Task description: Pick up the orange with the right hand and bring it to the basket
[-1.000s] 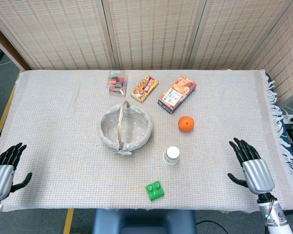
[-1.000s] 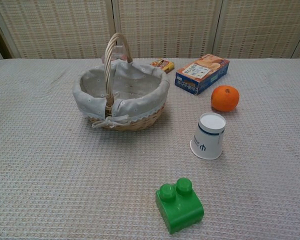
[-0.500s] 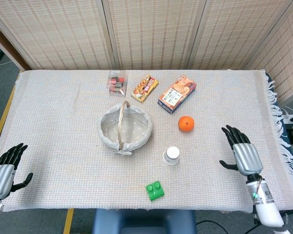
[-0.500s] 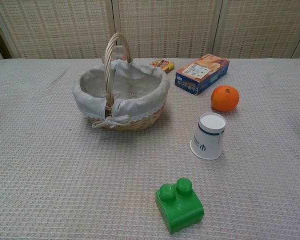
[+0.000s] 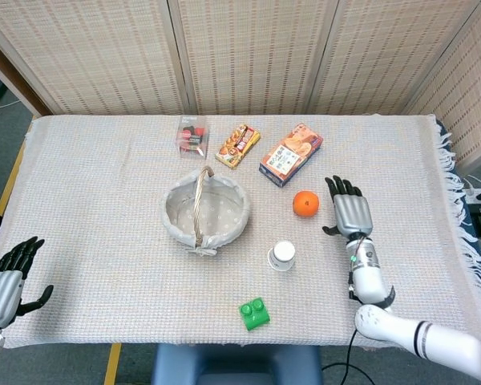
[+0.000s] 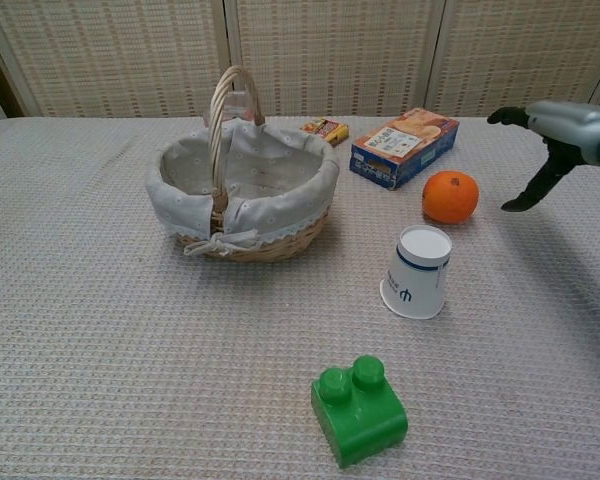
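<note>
Hovering just right of the orange (image 5: 305, 204), your right hand (image 5: 349, 212) has its fingers spread wide and holds nothing. You can see the orange sits on the table cloth (image 5: 104, 200), between the snack box (image 5: 290, 154) and the white cup (image 5: 282, 255), with the basket (image 5: 239, 210) off to its left. Your left hand (image 5: 6, 277) rests open at the near left corner.

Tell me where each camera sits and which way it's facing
Head view: high above the near edge, looking down on the table; shows the left robot hand and right robot hand.
Chest view: low at the near edge, looking across toward the screens; shows only the right robot hand.
Shared: basket, orange, paper cup, green block.
</note>
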You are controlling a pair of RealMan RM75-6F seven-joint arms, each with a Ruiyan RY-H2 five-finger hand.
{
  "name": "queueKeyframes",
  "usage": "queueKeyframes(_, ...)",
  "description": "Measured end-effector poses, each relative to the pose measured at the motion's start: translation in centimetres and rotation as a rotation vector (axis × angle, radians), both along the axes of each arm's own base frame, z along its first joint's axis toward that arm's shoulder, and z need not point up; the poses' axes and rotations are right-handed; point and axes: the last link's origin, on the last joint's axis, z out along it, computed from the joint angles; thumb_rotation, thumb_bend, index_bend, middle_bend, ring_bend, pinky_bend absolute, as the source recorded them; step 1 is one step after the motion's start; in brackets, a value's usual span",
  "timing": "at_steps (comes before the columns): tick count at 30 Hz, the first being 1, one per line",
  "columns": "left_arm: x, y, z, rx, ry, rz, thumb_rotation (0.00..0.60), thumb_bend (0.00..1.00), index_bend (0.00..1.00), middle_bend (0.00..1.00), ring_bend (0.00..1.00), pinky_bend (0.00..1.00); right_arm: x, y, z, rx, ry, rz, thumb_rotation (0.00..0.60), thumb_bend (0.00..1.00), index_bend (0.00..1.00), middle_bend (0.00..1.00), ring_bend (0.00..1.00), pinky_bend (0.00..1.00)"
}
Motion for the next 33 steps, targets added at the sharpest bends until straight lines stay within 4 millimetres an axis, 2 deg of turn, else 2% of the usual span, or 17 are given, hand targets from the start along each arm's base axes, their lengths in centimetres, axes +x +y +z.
queueKeyframes(5, 0.0, 0.0, 0.0, -0.007, -0.007, 0.003, 0.6, 0.33, 0.0, 0.0, 0.0, 0.1, 1.6, -1.8, -2.8, 0.012, 0.033, -0.002, 0.6, 0.06, 0.0, 0.0, 0.0, 0.13)
queueKeyframes(10, 0.0, 0.1, -0.1, -0.012, -0.011, 0.003, 0.6, 0.33, 0.0, 0.0, 0.0, 0.1, 1.8, -2.5, -4.7, 0.021, 0.053, -0.028, 0.6, 0.06, 0.0, 0.0, 0.0, 0.13)
queueKeyframes(14, 0.0, 0.1, -0.1, -0.014, -0.013, 0.004, 0.6, 0.33, 0.0, 0.0, 0.0, 0.1, 2.0, -2.7, -5.5, 0.031, 0.058, -0.034, 0.6, 0.06, 0.0, 0.0, 0.0, 0.14)
queueKeyframes(17, 0.1, 0.1, -0.2, -0.019, -0.018, 0.004, 0.6, 0.33, 0.0, 0.0, 0.0, 0.1, 2.0, -3.0, -6.2, 0.032, 0.063, -0.041, 0.6, 0.1, 0.0, 0.0, 0.0, 0.17)
queueKeyframes(19, 0.1, 0.1, -0.2, -0.023, -0.021, 0.005, 0.6, 0.33, 0.0, 0.0, 0.0, 0.1, 2.0, -3.4, -6.8, 0.025, 0.066, -0.044, 0.6, 0.14, 0.01, 0.02, 0.02, 0.24)
queueKeyframes(20, 0.1, 0.1, -0.2, -0.026, -0.022, 0.006, 0.6, 0.33, 0.0, 0.0, 0.0, 0.1, 1.9, -3.6, -7.1, 0.019, 0.068, -0.045, 0.6, 0.16, 0.02, 0.06, 0.05, 0.3)
queueKeyframes(22, 0.1, 0.1, -0.2, -0.03, -0.021, 0.008, 0.6, 0.33, 0.0, 0.0, 0.0, 0.1, 1.7, -4.0, -7.8, 0.003, 0.075, -0.044, 0.6, 0.21, 0.04, 0.2, 0.18, 0.44)
queueKeyframes(24, 0.1, 0.1, -0.2, -0.031, -0.021, 0.01, 0.6, 0.33, 0.0, 0.0, 0.0, 0.1, 1.6, -4.2, -8.4, -0.013, 0.079, -0.038, 0.6, 0.25, 0.05, 0.39, 0.4, 0.64)
queueKeyframes(26, 0.1, 0.0, -0.2, -0.031, -0.022, 0.011, 0.6, 0.33, 0.0, 0.0, 0.0, 0.1, 1.7, -4.3, -9.0, -0.033, 0.068, -0.024, 0.6, 0.29, 0.07, 0.53, 0.55, 0.77)
queueKeyframes(29, 0.0, 0.0, -0.1, -0.029, -0.022, 0.014, 0.6, 0.33, 0.0, 0.0, 0.0, 0.1, 2.2, -4.1, -9.3, -0.05, 0.022, 0.012, 0.6, 0.3, 0.09, 0.65, 0.67, 0.84)
queueKeyframes(33, 0.1, 0.0, -0.1, -0.029, -0.023, 0.011, 0.6, 0.33, 0.0, 0.0, 0.0, 0.1, 3.1, -3.7, -8.9, -0.059, -0.039, 0.055, 0.6, 0.31, 0.12, 0.68, 0.69, 0.84)
